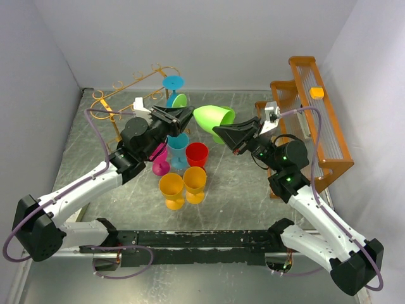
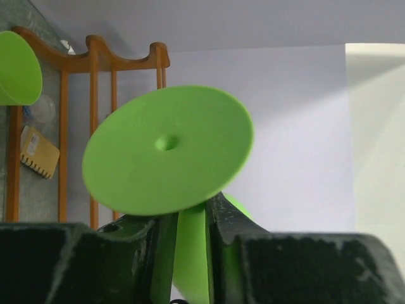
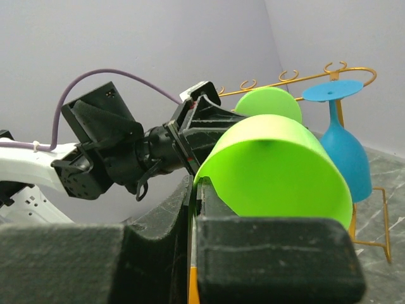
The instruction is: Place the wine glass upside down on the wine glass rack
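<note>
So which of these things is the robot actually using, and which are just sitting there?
In the job: green wine glass, gold wire rack, left gripper and right gripper, both holding the glass.
Just lying about: wooden rack, blue glass hanging on the wire rack, coloured cups on the table.

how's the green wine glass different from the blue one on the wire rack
The green wine glass lies sideways in the air; the blue wine glass hangs upside down on the wire rack. The green one is gripped by the left pincer at its stem and the right pincer at its bowl; the blue one is untouched. Both have the same stemmed shape.
</note>
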